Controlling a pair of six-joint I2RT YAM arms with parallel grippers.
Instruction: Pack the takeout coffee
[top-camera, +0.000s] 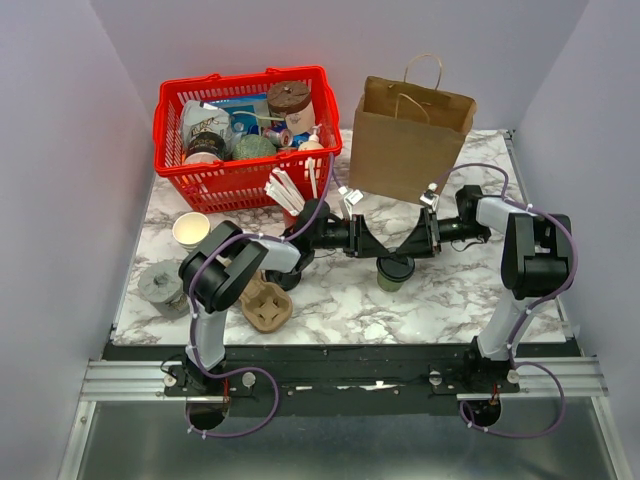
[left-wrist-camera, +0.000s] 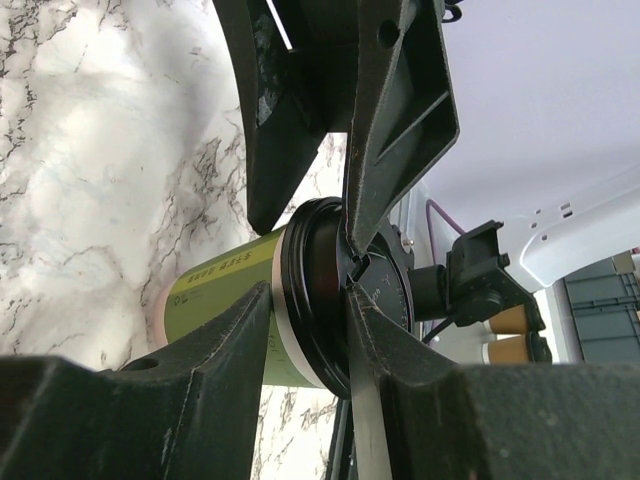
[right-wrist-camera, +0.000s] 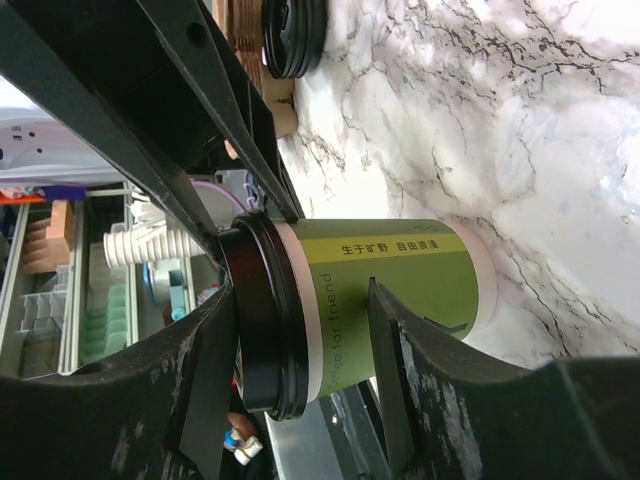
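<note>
The takeout coffee (top-camera: 394, 272), a green cup with a pale band and a black lid, stands on the marble table near the middle. Both arms reach in over it from either side. My left gripper (top-camera: 378, 250) is turned on its side and straddles the lid rim. In the left wrist view (left-wrist-camera: 310, 300) one finger lies on the lid top and the other lies beside the cup (left-wrist-camera: 215, 290). My right gripper (top-camera: 412, 250) straddles it the same way, only wider (right-wrist-camera: 300, 300). One finger is over the lid and the other is by the green wall (right-wrist-camera: 400, 280).
A brown paper bag (top-camera: 405, 140) stands open behind the cup. A red basket (top-camera: 240, 130) of goods is at the back left. A cardboard cup carrier (top-camera: 265, 305), a stack of black lids (right-wrist-camera: 290, 35), a lidless cup stack (top-camera: 190, 230) and a grey lid (top-camera: 160, 285) lie at the left.
</note>
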